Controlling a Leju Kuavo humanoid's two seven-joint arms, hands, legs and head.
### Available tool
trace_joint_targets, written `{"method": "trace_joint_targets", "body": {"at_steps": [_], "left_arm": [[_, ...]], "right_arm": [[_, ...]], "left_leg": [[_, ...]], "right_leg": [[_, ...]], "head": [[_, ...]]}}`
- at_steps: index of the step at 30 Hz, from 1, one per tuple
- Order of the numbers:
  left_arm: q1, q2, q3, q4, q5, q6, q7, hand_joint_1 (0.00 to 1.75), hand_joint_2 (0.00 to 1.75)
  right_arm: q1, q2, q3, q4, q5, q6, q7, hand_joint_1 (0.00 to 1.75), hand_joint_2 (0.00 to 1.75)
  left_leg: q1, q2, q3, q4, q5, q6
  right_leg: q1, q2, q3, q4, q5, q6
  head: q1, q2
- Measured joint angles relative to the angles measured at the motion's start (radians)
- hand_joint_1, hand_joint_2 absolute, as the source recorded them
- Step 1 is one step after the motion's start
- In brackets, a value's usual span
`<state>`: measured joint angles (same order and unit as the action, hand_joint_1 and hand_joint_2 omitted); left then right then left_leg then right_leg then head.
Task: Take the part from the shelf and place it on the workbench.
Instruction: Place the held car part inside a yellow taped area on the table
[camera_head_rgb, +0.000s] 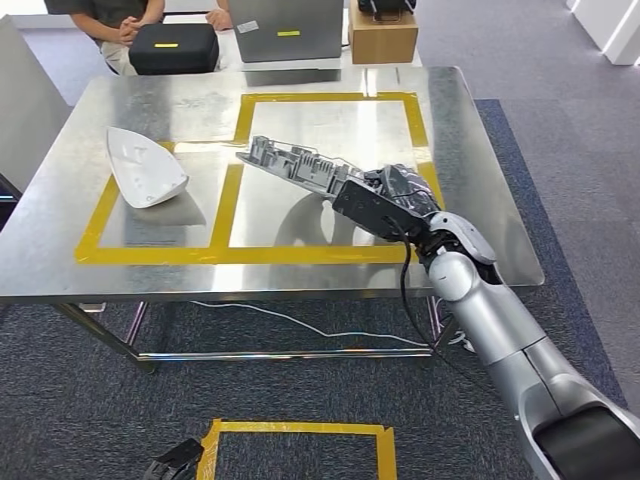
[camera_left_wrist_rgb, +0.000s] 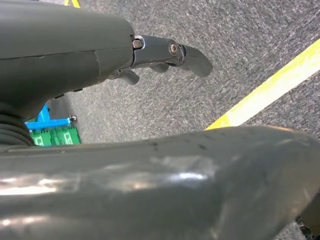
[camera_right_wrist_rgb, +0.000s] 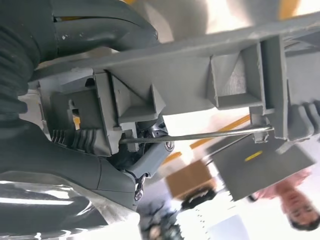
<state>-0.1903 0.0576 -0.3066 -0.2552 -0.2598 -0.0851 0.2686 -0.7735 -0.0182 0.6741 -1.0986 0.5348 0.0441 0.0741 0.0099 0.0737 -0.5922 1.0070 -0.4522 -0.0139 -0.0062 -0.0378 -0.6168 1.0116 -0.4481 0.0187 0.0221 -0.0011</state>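
Note:
A long grey ribbed plastic part (camera_head_rgb: 302, 165) hangs a little above the steel workbench (camera_head_rgb: 151, 105), over the right yellow-taped square. My right hand (camera_head_rgb: 392, 200) grips its near end; the far end points left and away. Up close, the part (camera_right_wrist_rgb: 196, 75) shows its ribs and a thin metal rod, with my right hand's fingers (camera_right_wrist_rgb: 147, 157) wrapped round it. A white curved shell (camera_head_rgb: 143, 165) lies in the left taped square. My left hand (camera_left_wrist_rgb: 166, 52) hangs over the carpet, fingers slightly bent and close together, holding nothing.
A black case (camera_head_rgb: 173, 47), a grey box (camera_head_rgb: 287, 28) and a cardboard box (camera_head_rgb: 383, 35) stand beyond the bench's far edge, where a person (camera_head_rgb: 121, 25) sits. Yellow tape (camera_head_rgb: 302, 435) marks the carpet near my feet.

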Motion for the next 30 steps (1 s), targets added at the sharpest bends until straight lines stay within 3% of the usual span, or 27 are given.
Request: {"method": "trace_joint_targets", "body": {"at_steps": [5, 9, 23, 30], "left_arm": [[0.003, -0.001, 0.018, 0.000, -0.019, 0.000, 0.001, 0.00, 0.00], [0.007, -0.001, 0.032, 0.000, -0.027, 0.000, 0.003, 0.00, 0.00], [0.008, -0.008, 0.069, 0.000, -0.049, 0.000, 0.006, 0.00, 0.00], [0.008, -0.012, 0.074, 0.000, -0.078, 0.000, 0.008, 0.00, 0.00]], "right_arm": [[-0.064, -0.014, 0.070, 0.067, 0.319, 0.014, 0.157, 1.75, 1.75], [-0.108, -0.029, 0.125, 0.126, 0.464, 0.069, 0.180, 1.75, 1.75], [-0.162, -0.034, 0.176, 0.181, 0.543, 0.091, 0.157, 1.75, 1.75], [-0.147, -0.034, 0.172, 0.182, 0.512, 0.007, 0.086, 1.75, 1.75]], "left_leg": [[0.000, 0.000, 0.000, 0.000, 0.000, 0.000], [0.000, 0.000, 0.000, 0.001, 0.000, 0.000], [0.000, 0.000, 0.000, 0.001, 0.000, 0.000], [0.000, 0.000, 0.000, 0.002, 0.000, 0.000]], "right_leg": [[0.000, -0.001, 0.000, 0.000, 0.000, 0.000], [0.000, 0.000, 0.000, 0.000, 0.001, 0.001], [0.000, 0.001, -0.001, 0.000, 0.001, 0.001], [0.000, 0.001, -0.001, 0.000, 0.001, 0.001]], "head": [[0.000, 0.000], [0.000, 0.000], [0.000, 0.000], [0.000, 0.000]]}}
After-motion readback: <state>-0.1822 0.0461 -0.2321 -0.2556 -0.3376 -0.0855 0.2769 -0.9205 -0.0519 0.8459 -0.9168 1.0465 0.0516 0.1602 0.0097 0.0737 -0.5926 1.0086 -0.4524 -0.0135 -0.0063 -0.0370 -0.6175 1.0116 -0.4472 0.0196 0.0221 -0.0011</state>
